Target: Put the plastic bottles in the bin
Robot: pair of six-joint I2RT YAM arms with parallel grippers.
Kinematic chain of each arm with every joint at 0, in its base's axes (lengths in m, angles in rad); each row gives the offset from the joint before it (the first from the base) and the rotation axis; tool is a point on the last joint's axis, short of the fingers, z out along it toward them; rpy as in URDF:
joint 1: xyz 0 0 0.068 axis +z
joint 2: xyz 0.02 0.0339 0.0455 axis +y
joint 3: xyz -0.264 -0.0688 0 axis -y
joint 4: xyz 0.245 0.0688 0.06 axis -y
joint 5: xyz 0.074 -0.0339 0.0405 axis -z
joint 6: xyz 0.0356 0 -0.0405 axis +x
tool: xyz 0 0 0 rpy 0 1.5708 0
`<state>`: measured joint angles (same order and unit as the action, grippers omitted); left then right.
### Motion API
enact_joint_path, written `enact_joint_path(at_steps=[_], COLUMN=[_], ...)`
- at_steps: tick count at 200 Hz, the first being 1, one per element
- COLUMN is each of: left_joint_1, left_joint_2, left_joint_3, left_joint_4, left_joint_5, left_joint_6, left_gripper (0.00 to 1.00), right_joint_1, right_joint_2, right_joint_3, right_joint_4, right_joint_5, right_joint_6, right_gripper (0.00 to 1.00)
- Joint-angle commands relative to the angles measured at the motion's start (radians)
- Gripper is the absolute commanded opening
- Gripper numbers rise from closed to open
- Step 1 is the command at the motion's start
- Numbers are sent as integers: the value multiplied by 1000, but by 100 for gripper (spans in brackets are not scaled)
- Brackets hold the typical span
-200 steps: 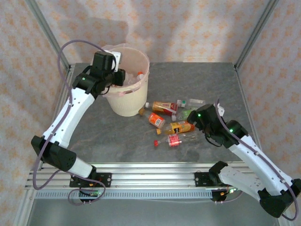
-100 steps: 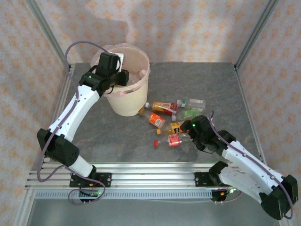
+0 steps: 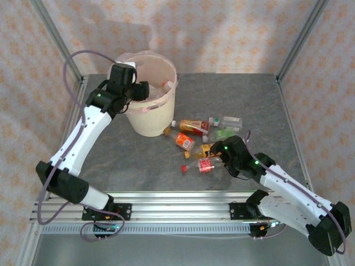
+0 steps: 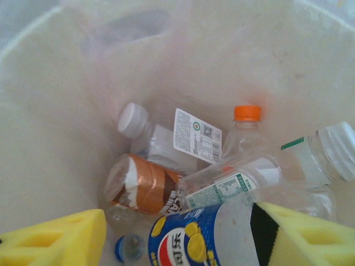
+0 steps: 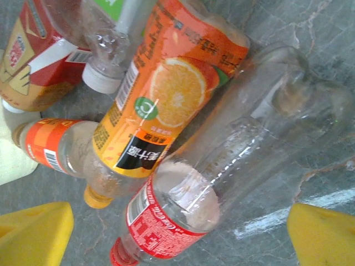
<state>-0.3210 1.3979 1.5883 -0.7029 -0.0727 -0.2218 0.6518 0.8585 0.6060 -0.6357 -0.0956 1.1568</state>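
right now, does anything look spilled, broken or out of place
No spill or damage visible. Several bottles lie on their sides in a loose heap on the table beside the bin.

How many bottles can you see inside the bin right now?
6: a white-capped bottle at the back, an orange-capped bottle beside it, a brown-labelled bottle centre-left, two green-labelled bottles right, a blue-labelled bottle nearest the camera. More may lie hidden underneath.

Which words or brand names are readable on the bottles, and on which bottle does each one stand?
"美汁源": orange-labelled plastic bottle.
"可乐": blue-labelled plastic bottle.
"Coca-Cola": red-labelled clear plastic bottle.
White-labelled clear plastic bottle: print and square code too small.
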Motion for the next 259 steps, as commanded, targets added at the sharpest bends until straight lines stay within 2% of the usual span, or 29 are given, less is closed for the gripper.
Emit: enact_joint_path(at_steps=[1,42,97,155,201,259], left_joint_1=[-1,-1,-1,-2,-2,-2], left_joint_2=[-98,-233,-325,-333,-330,-336], left_joint_3=[-36,-152,-219,-243,-247,-248], left_joint_4=[13,83,128,150,152,151], left_joint_5=[-52,-64,-53,-46,-45,-52], left_joint_6=[-56,-127,-139,-140,-139,-140], left_gripper=[84,100,100,100,100,100], right_joint_1=[7,8,8,8,7,-8], right_joint_2=[0,47,114,178,189,202], right_joint_3=[-33,-28,-59,-75,-99,-146], right_joint_4=[-19,5,56,81,54,123], right_joint_5=[-1,10,13,53,118,125], right_joint_6=[24,15,17,13,17,24], right_gripper=[99,99,99,98,93,88])
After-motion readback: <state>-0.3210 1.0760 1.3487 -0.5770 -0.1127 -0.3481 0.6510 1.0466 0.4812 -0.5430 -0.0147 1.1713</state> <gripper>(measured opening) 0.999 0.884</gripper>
